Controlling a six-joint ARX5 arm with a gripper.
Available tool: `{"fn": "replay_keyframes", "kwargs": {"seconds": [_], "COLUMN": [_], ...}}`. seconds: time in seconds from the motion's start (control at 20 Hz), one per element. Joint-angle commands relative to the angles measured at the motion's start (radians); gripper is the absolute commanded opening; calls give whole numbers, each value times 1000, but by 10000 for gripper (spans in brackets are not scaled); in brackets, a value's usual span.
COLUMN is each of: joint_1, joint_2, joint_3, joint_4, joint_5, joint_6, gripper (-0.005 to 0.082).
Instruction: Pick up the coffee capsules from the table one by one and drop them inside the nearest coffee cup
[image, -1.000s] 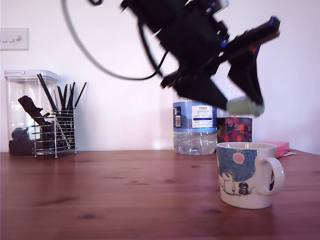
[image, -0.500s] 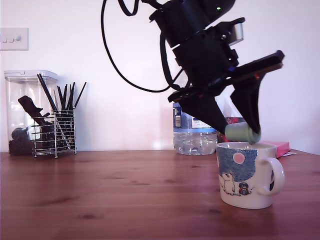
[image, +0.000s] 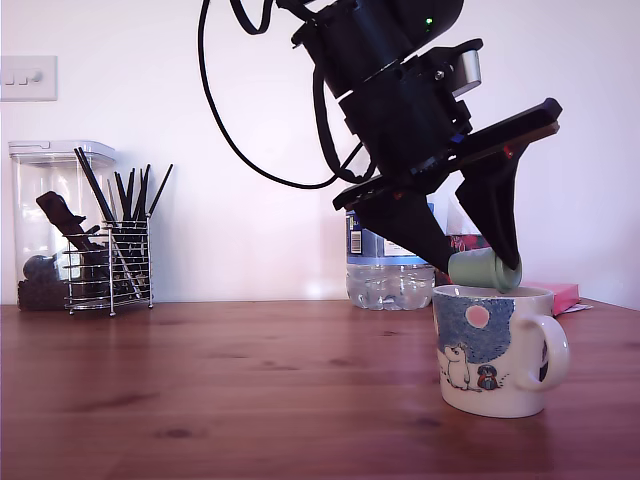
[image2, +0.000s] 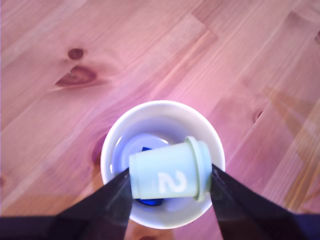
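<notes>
Where gripper (image: 484, 271) clamps: mint capsule (image2: 170, 176).

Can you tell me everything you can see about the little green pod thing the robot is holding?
The mint green capsule is a small tapered pod that looks like plastic, with a wider rimmed top and a white "2" printed on its side. It lies on its side, pinched end to end in the black gripper, just above the cream mug's open mouth. It touches only the gripper's fingers, not the mug. Below it, inside the mug, a dark blue capsule already sits.
</notes>
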Motion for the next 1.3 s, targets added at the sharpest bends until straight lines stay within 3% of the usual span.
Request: {"fn": "replay_keyframes", "kwargs": {"seconds": [0.0,0.2,0.25,0.35,0.55,0.85,1.05,1.25], "joint_1": [-6,-6,-6,-6,-6,-5,28,114], "joint_2": [8,7,6,-2,-58,-149,-216,-324], "joint_3": [-3,-3,-2,-1,-1,-10,-120,-309], "joint_4": [-2,-3,-5,-9,-8,-4,88,229], "joint_5": [1,2,3,23,26,-116,-107,-27], "joint_6": [-3,-2,-2,-3,5,43,66,69], "gripper": [589,576,535,376,-32,-19,-20,-20]}}
